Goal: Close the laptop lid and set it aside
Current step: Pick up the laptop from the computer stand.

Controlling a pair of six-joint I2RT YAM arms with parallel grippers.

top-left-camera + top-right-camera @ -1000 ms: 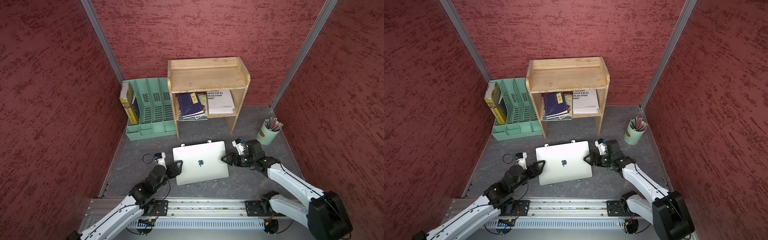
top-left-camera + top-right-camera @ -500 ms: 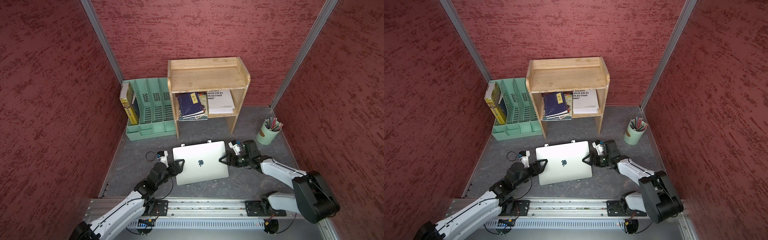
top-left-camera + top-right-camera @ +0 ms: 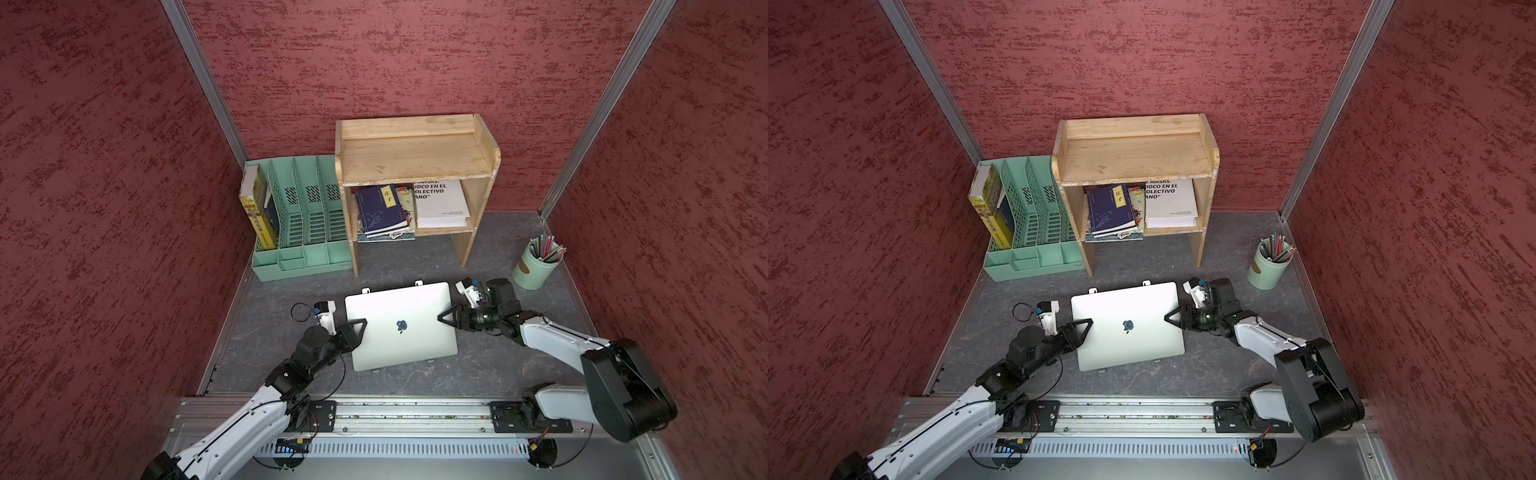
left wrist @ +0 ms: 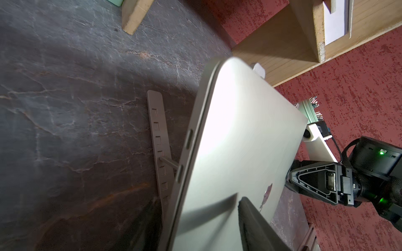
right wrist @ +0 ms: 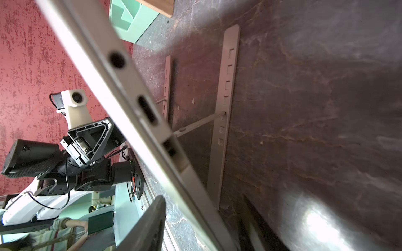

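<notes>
The left gripper (image 3: 362,324) and right gripper (image 3: 442,319) straddle the closed laptop's (image 3: 401,351) side edges, jaws partly open; whether they grip it cannot be told.

Bare table (image 3: 498,374) lies open in front of the laptop (image 3: 401,324), but the wooden shelf (image 3: 415,158) stands near behind it.

In both top views the laptop (image 3: 401,326) hides nearly all of the stand (image 3: 365,290).

Mottled dark-red walls (image 3: 374,62). The laptop lid (image 3: 411,305) is plain silver, its apple logo (image 3: 401,326) dark. The surface (image 3: 498,361) is charcoal, veined pale and rust. Left of the pale wooden shelf (image 3: 415,156), a mint-green file organiser (image 3: 307,232); right, a pale-green pencil cup (image 3: 532,272).
</notes>
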